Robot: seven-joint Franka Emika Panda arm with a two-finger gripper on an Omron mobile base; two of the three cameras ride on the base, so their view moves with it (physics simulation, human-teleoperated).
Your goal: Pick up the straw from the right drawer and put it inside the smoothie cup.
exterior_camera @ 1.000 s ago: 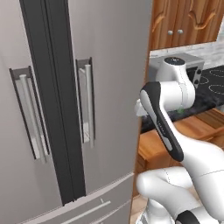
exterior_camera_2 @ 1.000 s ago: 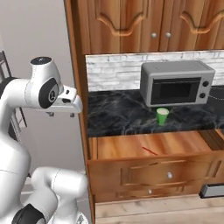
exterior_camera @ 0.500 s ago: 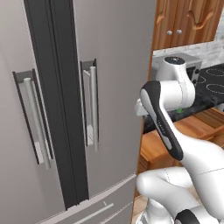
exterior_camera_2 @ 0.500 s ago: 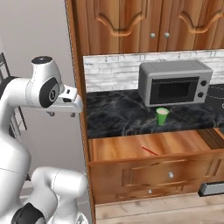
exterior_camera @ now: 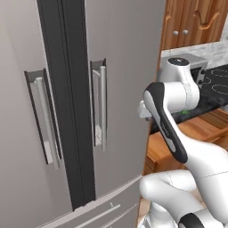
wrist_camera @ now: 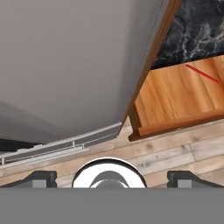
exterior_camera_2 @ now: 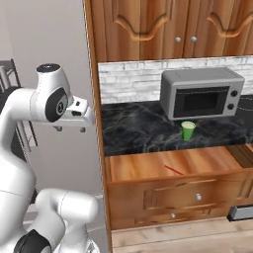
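Left base view: the arm stands beside the fridge, partly covering the drawer.

Right base view: the straw lies in the open drawer, below the green cup by the microwave.

Hand view: gripper fingers apart, empty. Approach step; next it must swing right and descend over the straw.

Right drawer open below table; straw lies inside drawer. Smoothie cup on table, in front of microwave. Fridge left of table. Hand beside fridge, well left of drawer.
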